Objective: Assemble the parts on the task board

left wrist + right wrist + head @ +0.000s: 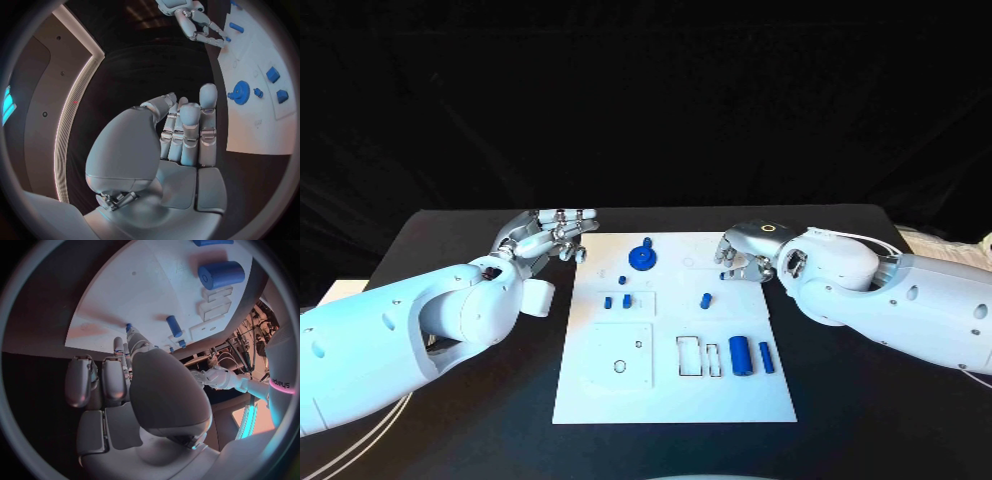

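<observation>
The white task board (675,395) lies mid-table. A blue gear (642,257) stands near its far edge, with small blue pieces (617,300) and a short peg (707,298) below it. A blue cylinder (740,355) and a thin rod (766,357) lie at the board's right side. My left hand (557,232) hovers at the board's far left corner, fingers extended, holding nothing. My right hand (744,258) is at the far right edge, fingers pointing down, nothing in it. The left wrist view shows my left hand (181,135) beside the gear (240,91). The right wrist view shows my right hand (125,385), the cylinder (222,274) and the peg (174,326).
Rectangular slots (697,357) and a square recessed plate (617,357) mark the board's near half. The black table (473,230) extends around the board on all sides. A dark curtain hangs behind.
</observation>
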Controlling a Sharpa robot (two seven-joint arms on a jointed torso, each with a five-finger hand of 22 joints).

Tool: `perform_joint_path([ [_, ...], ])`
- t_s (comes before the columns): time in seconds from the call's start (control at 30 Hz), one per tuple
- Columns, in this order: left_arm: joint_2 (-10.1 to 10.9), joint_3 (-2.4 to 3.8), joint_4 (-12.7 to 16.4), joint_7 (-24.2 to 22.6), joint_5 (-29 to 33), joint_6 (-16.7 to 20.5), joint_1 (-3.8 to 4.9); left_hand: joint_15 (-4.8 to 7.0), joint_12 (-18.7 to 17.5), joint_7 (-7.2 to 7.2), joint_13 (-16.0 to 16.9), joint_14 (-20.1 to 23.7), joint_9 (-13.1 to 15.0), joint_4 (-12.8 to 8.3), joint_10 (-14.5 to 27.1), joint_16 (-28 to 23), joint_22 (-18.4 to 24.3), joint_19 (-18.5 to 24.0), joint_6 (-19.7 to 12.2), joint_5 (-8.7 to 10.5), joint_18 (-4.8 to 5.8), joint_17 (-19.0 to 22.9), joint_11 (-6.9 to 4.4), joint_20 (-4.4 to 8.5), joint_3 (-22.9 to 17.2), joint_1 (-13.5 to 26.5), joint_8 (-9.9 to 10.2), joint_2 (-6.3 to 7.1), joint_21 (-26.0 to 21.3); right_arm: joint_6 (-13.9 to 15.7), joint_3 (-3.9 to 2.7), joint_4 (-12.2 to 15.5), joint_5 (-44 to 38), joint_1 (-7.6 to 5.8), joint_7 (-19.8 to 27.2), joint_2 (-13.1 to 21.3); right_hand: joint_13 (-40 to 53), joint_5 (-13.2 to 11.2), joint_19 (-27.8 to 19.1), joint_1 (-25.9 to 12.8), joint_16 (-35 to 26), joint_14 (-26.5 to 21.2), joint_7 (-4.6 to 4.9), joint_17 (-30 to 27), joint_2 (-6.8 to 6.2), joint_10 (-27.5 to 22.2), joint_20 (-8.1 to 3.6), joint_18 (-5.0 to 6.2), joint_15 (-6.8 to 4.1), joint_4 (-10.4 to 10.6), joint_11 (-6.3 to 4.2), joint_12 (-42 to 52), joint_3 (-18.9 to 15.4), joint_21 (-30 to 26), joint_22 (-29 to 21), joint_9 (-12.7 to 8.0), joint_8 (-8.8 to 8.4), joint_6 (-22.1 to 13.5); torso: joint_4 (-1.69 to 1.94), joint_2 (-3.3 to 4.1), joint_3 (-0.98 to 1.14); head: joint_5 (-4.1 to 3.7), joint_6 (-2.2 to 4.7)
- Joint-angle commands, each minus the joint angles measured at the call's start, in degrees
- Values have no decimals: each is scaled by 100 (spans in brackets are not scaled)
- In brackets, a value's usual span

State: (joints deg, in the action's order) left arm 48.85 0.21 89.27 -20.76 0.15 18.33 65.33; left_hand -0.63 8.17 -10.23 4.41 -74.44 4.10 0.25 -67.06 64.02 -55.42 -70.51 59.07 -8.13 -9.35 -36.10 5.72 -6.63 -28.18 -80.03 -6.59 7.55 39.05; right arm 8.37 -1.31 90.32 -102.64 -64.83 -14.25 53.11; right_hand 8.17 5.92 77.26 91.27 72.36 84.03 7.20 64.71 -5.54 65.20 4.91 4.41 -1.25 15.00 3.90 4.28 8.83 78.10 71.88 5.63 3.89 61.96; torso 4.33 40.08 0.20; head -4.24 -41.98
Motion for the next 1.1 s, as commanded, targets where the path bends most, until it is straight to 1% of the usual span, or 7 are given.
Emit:
perform_joint_path([
  [0.03, 31, 1, 47, -359, 628, -131, -7, -9, 34, 5, 6, 40, -7, 3, -15, -25, 18, 49, 30, 9, -65, 16, -1, 15, 35, 67, -31, 8, -46, -407, 0, 33, -439, 20, -150, -14, -27, -29, 2, -4, -23, 175, -25, -11, -53, -35, -23, 3, -31, 4, 6, -28, 49, -27, -7, -7, -23, 6, -12, 8, 4, 27, -10],
  [0.27, 84, 0, 69, -376, 659, -112, -11, -10, 41, 5, 7, 51, -8, 2, -11, -37, 44, 63, 27, 9, -70, 42, -1, 15, 49, 74, -32, 9, -85, -540, 0, 85, -475, 44, -114, -26, -104, -15, 2, -8, -32, 174, -35, -23, -66, -2, -37, 5, -56, -20, -8, -18, 148, -31, -8, -6, -10, 50, -7, 4, 10, 49, -29],
  [0.47, 107, 0, 66, -367, 664, -95, -12, -9, 45, 7, 7, 62, -8, -4, -8, -49, 61, 73, 25, 7, -74, 67, -2, 15, 55, 69, -34, 8, -111, -573, 0, 85, -479, 56, -85, -47, -184, 10, 10, -9, -24, 179, -40, -14, -65, 59, -52, 3, -71, -49, -18, -6, 279, -29, 1, -2, -2, 111, -11, 3, 12, 53, -31],
  [0.6, 116, -1, 66, -361, 664, -82, -13, -8, 52, 7, 6, 75, -10, -15, 1, -61, 81, 84, 18, 4, -79, 92, -2, 17, 62, 60, -34, 5, -141, -595, 0, 46, -475, 86, -62, -92, -268, -51, 31, 36, -4, 188, -51, 7, -16, 163, -67, -3, -88, -118, -35, 5, 506, -14, 27, 12, 14, 214, -3, 6, 16, 60, -43],
  [0.7, 121, -1, 68, -354, 665, -76, -13, -8, 56, 6, 6, 79, -10, -20, 5, -64, 88, 87, 15, 3, -80, 98, -2, 17, 66, 55, -35, 2, -152, -610, 0, 23, -467, 108, -41, -121, -311, -101, 52, 47, 14, 195, -57, 25, 19, 242, -74, -10, -95, -166, -47, 14, 658, 6, 56, 24, 25, 283, -6, 8, 16, 66, -53],
  [0.9, 128, -2, 70, -338, 665, -65, -14, -8, 60, 6, 6, 85, -11, -28, 10, -68, 94, 90, 12, 1, -81, 107, -2, 18, 68, 47, -35, -2, -161, -692, 0, -22, -458, 133, -5, -175, -376, -193, 72, 17, 38, 203, -81, 46, 100, 404, -90, -15, -114, -281, -79, 19, 948, 27, 89, 57, 51, 428, -12, 0, 7, 70, -73],
  [1.1, 129, -2, 82, -328, 665, -59, -14, -7, 64, 5, 6, 89, -12, -36, 14, -69, 103, 94, 9, 0, -84, 112, -2, 19, 71, 39, -36, -6, -175, -752, 0, -73, -469, 140, -20, -210, -413, -236, 93, -10, 63, 209, -86, 71, 136, 514, -105, -23, -125, -430, -97, 6, 1186, 52, 127, 83, 56, 505, -5, -4, 5, 54, -87],
])
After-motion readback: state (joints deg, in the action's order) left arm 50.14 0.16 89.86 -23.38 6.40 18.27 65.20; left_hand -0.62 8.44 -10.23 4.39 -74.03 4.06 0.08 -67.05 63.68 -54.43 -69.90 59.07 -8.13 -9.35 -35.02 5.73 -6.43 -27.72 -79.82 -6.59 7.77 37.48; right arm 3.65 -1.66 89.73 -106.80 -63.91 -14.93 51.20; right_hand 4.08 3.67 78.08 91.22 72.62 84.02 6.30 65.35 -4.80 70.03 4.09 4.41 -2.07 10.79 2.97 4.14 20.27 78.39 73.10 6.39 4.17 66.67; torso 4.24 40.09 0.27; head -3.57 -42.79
